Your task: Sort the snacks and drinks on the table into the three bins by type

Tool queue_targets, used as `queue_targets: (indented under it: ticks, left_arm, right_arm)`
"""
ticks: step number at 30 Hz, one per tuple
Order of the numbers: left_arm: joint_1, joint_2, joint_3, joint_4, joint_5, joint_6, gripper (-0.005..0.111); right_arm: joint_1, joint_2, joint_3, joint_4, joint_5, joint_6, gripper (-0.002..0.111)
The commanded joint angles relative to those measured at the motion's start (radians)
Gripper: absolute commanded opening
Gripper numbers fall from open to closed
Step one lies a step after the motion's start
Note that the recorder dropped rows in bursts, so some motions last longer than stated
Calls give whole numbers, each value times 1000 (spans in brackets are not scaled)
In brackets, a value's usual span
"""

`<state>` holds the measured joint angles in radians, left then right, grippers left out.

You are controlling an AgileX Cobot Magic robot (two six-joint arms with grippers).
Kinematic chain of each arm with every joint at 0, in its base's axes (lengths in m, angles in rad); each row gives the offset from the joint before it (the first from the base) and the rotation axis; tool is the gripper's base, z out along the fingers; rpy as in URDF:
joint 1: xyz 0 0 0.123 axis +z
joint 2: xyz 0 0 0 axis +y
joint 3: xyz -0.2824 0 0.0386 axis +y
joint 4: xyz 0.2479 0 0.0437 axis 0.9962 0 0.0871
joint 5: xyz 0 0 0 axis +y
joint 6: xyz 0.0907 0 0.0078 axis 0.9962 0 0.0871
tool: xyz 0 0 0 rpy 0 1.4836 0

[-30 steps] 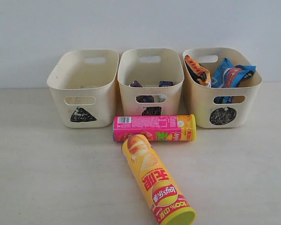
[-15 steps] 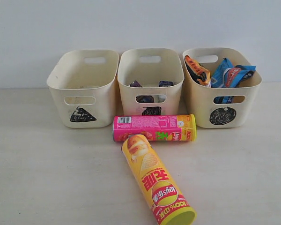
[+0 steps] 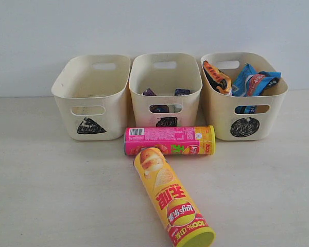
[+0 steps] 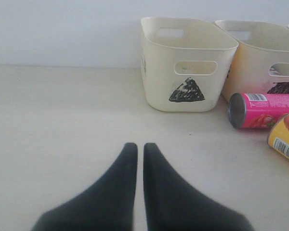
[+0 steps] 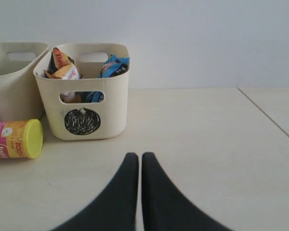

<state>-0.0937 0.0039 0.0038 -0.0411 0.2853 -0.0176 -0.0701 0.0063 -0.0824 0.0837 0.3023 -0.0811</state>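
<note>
A pink chip tube (image 3: pixel 169 140) lies on its side in front of the middle bin. A yellow chip tube (image 3: pixel 172 198) with a lime-green lid lies slanted below it, its far end touching the pink one. The triangle bin (image 3: pixel 92 98) looks empty. The square bin (image 3: pixel 166 90) holds small dark purple boxes (image 3: pixel 159 108). The circle bin (image 3: pixel 243 95) holds orange-brown and blue packets (image 3: pixel 247 82). My left gripper (image 4: pixel 140 147) is shut over bare table, well short of the triangle bin (image 4: pixel 185 62). My right gripper (image 5: pixel 140 156) is shut too, short of the circle bin (image 5: pixel 82 91). Neither gripper shows in the exterior view.
The pale beige table (image 3: pixel 51 190) spreads wide on both sides of the tubes. A white wall (image 3: pixel 154 25) stands right behind the bins. In the right wrist view a seam line (image 5: pixel 267 115) crosses the table beyond the circle bin.
</note>
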Motion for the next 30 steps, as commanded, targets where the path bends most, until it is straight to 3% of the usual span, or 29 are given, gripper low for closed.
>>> queue_targets:
  ticks: [1,9,30]
  left_arm:
    - [2,-4,-4,3,-7,-8,4]
    - [2,-4,-4,3,-7,-8,4]
    - [2,-4,-4,3,-7,-8,4]
  right_arm:
    - [1,-6,4,-47,30,43,0]
    - [1,-6,82,-56,-82,46,0]
    - [1,-6,82,-84,23,57,0]
